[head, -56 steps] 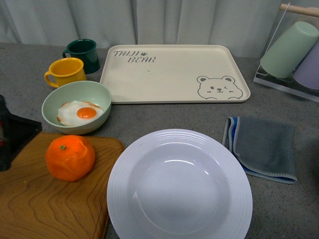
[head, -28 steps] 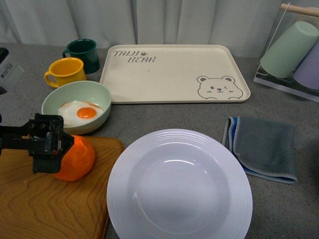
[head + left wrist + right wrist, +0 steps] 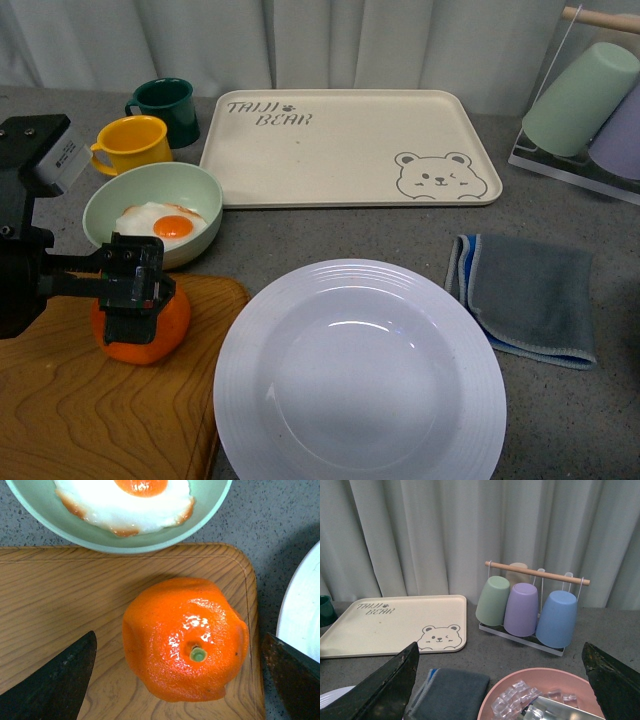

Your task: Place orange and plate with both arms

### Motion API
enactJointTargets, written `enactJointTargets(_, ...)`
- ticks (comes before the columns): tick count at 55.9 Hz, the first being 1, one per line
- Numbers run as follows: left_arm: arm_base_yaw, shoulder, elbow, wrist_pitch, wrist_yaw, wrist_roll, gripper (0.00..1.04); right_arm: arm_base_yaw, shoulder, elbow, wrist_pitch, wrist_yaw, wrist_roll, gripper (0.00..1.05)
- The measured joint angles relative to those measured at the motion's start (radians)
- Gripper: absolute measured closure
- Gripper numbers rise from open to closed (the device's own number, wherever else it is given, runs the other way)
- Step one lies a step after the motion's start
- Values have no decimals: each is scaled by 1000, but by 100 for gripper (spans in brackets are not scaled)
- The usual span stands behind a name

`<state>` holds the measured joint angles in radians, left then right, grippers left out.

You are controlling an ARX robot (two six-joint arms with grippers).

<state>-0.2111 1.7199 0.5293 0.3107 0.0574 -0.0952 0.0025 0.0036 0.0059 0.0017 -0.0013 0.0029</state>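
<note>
Reading the cream tray (image 3: 350,150) behind the white plate (image 3: 360,370), I make out roughly "TALU BEAR". Left of the plate lies a wooden board (image 3: 60,400), where my left gripper (image 3: 130,300) hangs spread around the orange (image 3: 185,640). My right gripper (image 3: 500,647) is spread too.

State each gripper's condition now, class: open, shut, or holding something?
Left gripper: open, fingers either side of the orange, not gripping.
Right gripper: open, empty.
</note>
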Motion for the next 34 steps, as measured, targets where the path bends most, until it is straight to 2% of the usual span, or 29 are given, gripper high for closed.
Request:
enactJointTargets(15, 6, 26, 7, -4, 3, 5, 7, 0, 0, 0, 0, 0, 0, 9)
enactJointTargets(24, 11, 32, 7, 3, -5, 5, 32, 0, 0, 0, 0, 0, 0, 9)
enactJointTargets(25, 18, 24, 5, 4, -2, -5, 52, 0, 0, 0, 0, 0, 0, 9)
enactJointTargets(34, 28, -61, -6, -30, -14, -11, 57, 0, 0, 0, 0, 0, 0, 9)
